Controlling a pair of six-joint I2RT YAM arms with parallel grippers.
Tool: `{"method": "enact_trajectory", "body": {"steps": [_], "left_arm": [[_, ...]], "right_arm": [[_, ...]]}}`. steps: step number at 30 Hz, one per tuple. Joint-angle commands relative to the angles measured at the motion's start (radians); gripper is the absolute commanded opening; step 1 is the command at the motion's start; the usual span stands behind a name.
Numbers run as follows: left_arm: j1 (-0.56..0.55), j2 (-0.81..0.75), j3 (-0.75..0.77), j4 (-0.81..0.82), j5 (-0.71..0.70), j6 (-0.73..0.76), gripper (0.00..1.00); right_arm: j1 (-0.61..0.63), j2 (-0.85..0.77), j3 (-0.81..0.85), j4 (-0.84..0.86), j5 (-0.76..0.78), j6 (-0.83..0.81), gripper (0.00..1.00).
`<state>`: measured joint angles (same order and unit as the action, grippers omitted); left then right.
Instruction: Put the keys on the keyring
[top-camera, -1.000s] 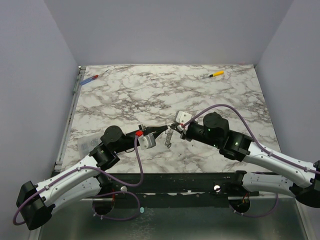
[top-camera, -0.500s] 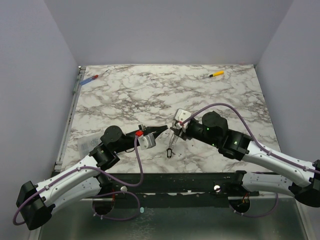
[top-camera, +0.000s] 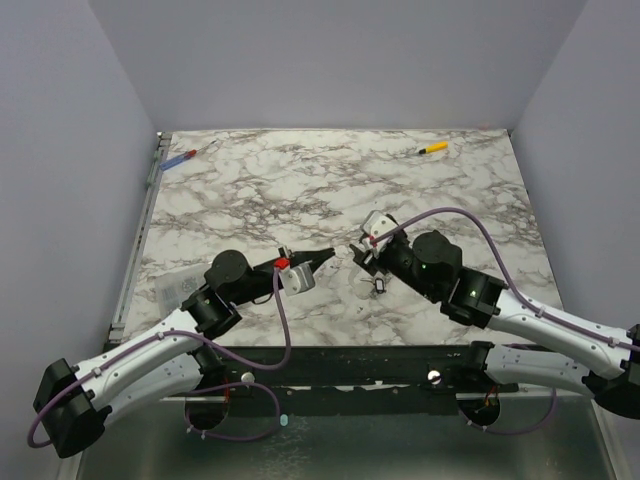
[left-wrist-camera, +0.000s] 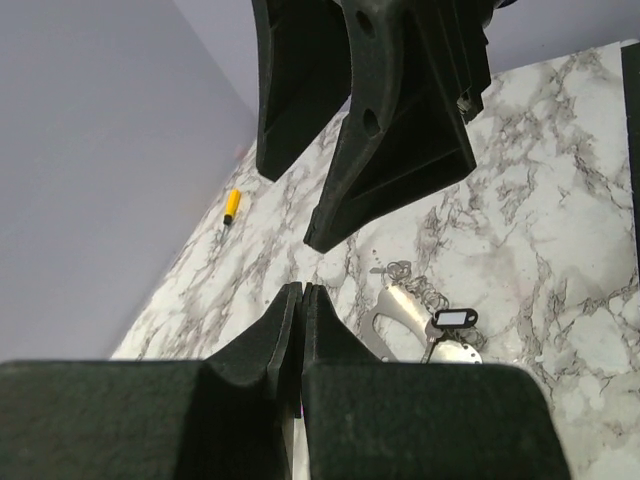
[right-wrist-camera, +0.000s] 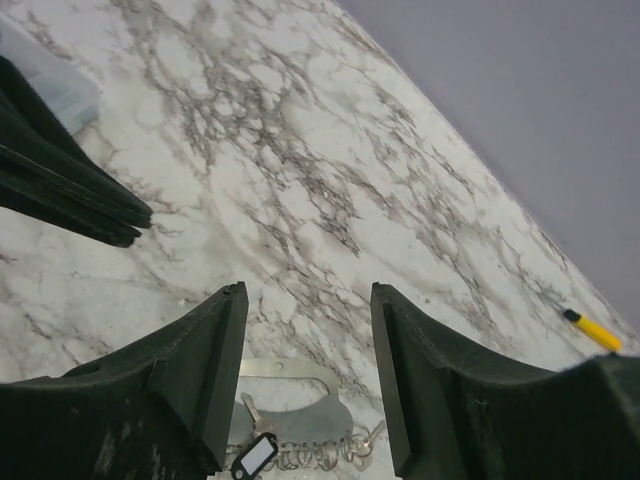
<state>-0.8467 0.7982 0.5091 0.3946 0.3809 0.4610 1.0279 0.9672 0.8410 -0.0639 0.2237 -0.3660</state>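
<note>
Keys beneath spread right hand

We read this as a robotics lab test cell. A left arm and right arm, white and black with purple cables, are bolted to a dark frame at the near edge of a marble-patterned bench. They end in the left gripper and right gripper. Plain pale walls box the bench in on three sides.
</note>
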Motion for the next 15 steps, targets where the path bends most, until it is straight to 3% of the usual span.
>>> {"method": "enact_trajectory", "body": {"steps": [1, 4, 7, 11, 15], "left_arm": [[-0.003, 0.009, 0.009, 0.003, -0.072, -0.010, 0.03], [-0.004, 0.019, 0.016, -0.007, -0.100, -0.013, 0.07], [-0.004, 0.032, 0.022, -0.014, -0.123, -0.020, 0.17], [-0.003, 0.049, 0.029, -0.024, -0.142, -0.028, 0.31], [-0.004, 0.059, 0.032, -0.028, -0.156, -0.032, 0.41]], "right_arm": [[0.000, -0.025, -0.056, 0.133, 0.302, 0.099, 0.62], [-0.004, -0.010, -0.072, 0.119, 0.426, 0.191, 0.67], [-0.041, 0.030, -0.057, 0.004, 0.474, 0.347, 0.72], [-0.144, 0.089, -0.027, -0.177, 0.416, 0.595, 0.72], [-0.238, 0.137, -0.025, -0.245, 0.298, 0.713, 0.71]]}}
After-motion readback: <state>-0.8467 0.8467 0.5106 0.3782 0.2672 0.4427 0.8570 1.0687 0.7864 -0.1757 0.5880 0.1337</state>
